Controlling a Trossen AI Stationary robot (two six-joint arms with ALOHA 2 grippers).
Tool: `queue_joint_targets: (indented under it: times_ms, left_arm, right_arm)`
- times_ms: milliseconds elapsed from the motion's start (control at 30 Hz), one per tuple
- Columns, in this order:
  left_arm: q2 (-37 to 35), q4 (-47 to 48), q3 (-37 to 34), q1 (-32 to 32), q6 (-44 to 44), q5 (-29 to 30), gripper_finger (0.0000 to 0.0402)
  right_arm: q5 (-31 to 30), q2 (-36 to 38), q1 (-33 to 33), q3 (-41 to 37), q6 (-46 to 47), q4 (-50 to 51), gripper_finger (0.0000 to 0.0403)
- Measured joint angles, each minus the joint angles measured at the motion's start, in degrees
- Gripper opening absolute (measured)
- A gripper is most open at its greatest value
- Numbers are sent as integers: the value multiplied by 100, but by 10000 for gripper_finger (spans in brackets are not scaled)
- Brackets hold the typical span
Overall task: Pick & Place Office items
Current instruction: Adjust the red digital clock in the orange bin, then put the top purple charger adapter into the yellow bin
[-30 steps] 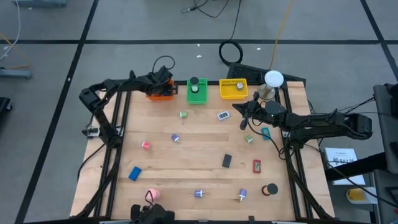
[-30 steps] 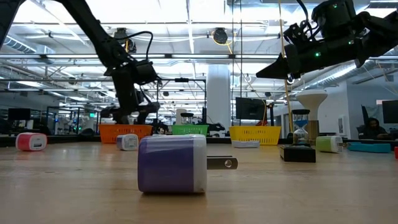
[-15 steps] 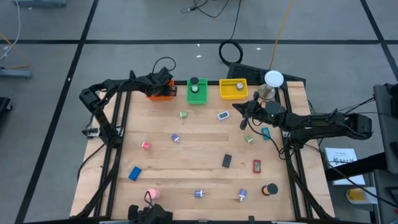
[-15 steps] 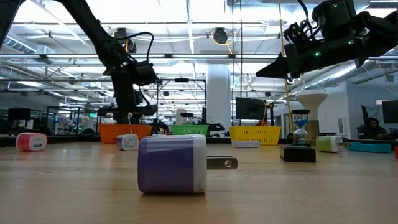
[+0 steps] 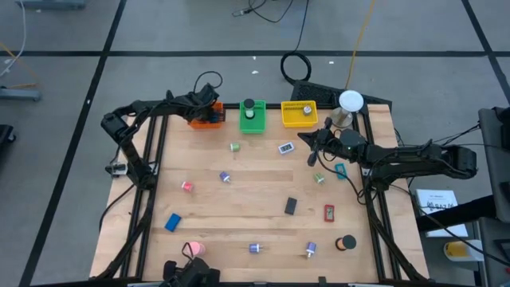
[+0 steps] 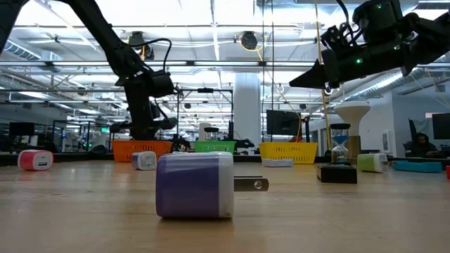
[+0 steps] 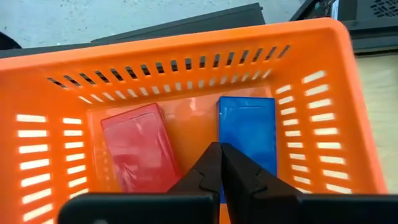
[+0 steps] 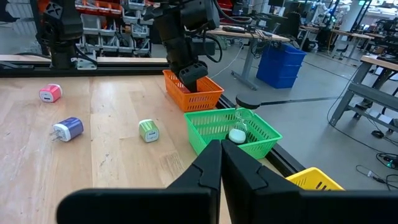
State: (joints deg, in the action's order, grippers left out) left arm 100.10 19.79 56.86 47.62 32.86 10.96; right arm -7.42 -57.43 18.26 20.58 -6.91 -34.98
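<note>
The left gripper point(image 7: 219, 163) hangs over the orange bin point(image 5: 205, 118) at the surface's far edge, jaws closed on nothing; a red block point(image 7: 135, 154) and a blue block point(image 7: 247, 132) lie flat inside. The risk, I judge: pulling away low could catch the bin's rim and drag it. The right gripper point(image 5: 313, 144), jaws also closed and empty, is raised near the yellow bin point(image 5: 299, 114). Other office items lie scattered on the wooden surface point(image 5: 255, 207), a purple plug point(image 6: 195, 184) near the front edge. Behind is an open workshop with benches and ceiling lights
</note>
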Motion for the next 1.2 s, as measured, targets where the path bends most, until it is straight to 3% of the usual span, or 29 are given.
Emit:
queue_joint_targets:
  times_ms: [833, 1200]
  left_arm:
    - [127, 543, -2, 37, 29, 570, 14]
    - [-1122, 780, -2, -276, -1135, 577, 14]
  right_arm:
    - [0, -1, 1, 0, 2, -7, 4]
    - [0, -1, 1, 0, 2, -9, 4]
